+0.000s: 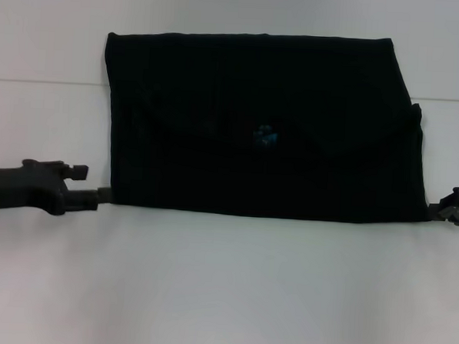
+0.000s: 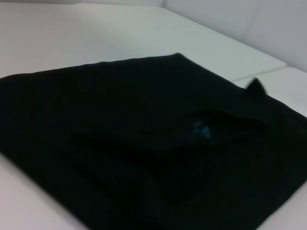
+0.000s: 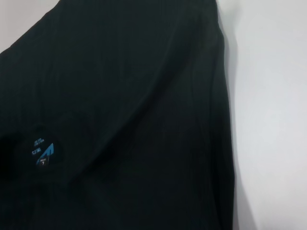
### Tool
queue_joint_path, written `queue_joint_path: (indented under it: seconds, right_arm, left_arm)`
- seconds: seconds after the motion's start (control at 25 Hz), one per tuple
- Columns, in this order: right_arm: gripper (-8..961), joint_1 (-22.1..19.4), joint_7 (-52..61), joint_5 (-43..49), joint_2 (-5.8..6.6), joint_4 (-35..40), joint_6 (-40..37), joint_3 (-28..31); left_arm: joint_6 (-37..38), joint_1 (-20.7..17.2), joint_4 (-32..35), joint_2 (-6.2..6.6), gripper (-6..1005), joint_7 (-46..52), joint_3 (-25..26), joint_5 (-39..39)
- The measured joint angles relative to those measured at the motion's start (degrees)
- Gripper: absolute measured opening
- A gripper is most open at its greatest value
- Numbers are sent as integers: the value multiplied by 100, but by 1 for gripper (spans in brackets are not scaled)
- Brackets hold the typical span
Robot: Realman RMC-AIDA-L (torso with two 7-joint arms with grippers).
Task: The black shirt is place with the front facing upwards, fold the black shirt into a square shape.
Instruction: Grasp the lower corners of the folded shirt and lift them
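Left tool (image 1: 103, 198): at shirt's near left corner, touching the edge; grip open. Right tool (image 1: 443, 210): at near right corner; grip state cannot tell. Shirt (image 1: 262, 127): folded to a rectangle, flat on white bench (image 1: 223, 295), blue label (image 1: 265, 134) centred.

Shirt: the black shirt (image 1: 262, 127) lies flat on the tabletop (image 1: 223, 287), folded into a wide block, in the far half of the scene.
Label: the neck label (image 1: 265, 134) sits near the middle of the folded shirt.
Left side: the left gripper (image 1: 89, 198) is low over the tabletop at the shirt's near left corner.
Right side: the right gripper (image 1: 452, 207) is at the shirt's near right corner, by the right edge.
Near part: bare tabletop lies before the shirt.
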State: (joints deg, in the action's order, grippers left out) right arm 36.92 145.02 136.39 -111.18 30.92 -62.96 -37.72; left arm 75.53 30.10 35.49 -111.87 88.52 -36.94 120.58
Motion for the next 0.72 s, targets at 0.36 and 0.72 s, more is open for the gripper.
queue_joint_path:
  seconds: [0.36,0.72]
  right_arm:
    - [22,-50,-92,-16,-9,5,-82,115]
    - [22,-73,-154,-26,-2,10,-129,208]
  left_arm:
    - [-707,259,-435,-236,729,-628,-482,128]
    - [-1368,401,-522,-315,727,-636,-654,133]
